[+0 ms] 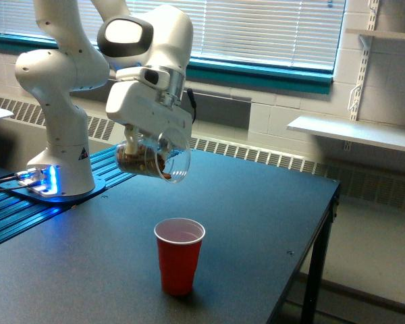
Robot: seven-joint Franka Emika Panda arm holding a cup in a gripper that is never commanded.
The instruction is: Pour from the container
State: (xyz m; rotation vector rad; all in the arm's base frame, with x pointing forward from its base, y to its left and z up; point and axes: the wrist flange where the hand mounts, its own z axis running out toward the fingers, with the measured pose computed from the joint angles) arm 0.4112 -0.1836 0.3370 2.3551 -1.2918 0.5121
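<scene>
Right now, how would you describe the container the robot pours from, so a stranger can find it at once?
Look at the white robot arm at the exterior view's left of the dark table. Its gripper holds the clear container tilted in the air, mouth angled down. Unlike the opaque red cup standing upright on the table, it is see-through with brown bits inside.

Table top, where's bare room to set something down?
Free: the table between the red cup and its right edge, and its far corner. Crowded: under the gripper holding the tilted container, by the robot base.
</scene>
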